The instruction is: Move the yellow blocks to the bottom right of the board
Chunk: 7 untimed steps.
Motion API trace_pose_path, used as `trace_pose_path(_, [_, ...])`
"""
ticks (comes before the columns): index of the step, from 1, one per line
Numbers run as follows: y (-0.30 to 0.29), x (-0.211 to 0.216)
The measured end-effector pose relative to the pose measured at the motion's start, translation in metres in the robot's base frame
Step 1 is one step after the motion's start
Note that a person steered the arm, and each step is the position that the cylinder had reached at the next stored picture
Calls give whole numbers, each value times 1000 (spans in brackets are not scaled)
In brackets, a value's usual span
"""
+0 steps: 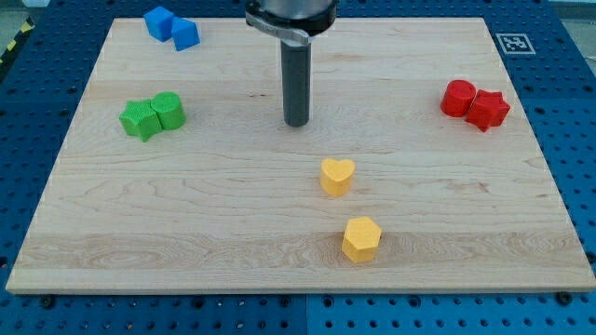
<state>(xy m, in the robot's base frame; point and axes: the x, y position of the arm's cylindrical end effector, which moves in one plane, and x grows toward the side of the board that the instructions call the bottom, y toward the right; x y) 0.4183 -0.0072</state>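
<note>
A yellow heart block lies just below the board's middle. A yellow hexagon block lies below it, near the bottom edge and a little to the right. My tip stands on the board above and to the left of the yellow heart, apart from it by a short gap. It touches no block.
A green star block and a green cylinder touch at the left. Two blue blocks sit at the top left. A red cylinder and a red star block touch at the right. The wooden board lies on a blue pegboard.
</note>
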Motion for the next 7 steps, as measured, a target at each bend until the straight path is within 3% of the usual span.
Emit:
trace_pose_path(2, [0,55])
trace_pose_path(3, [8,58])
trace_pose_path(7, [103,122])
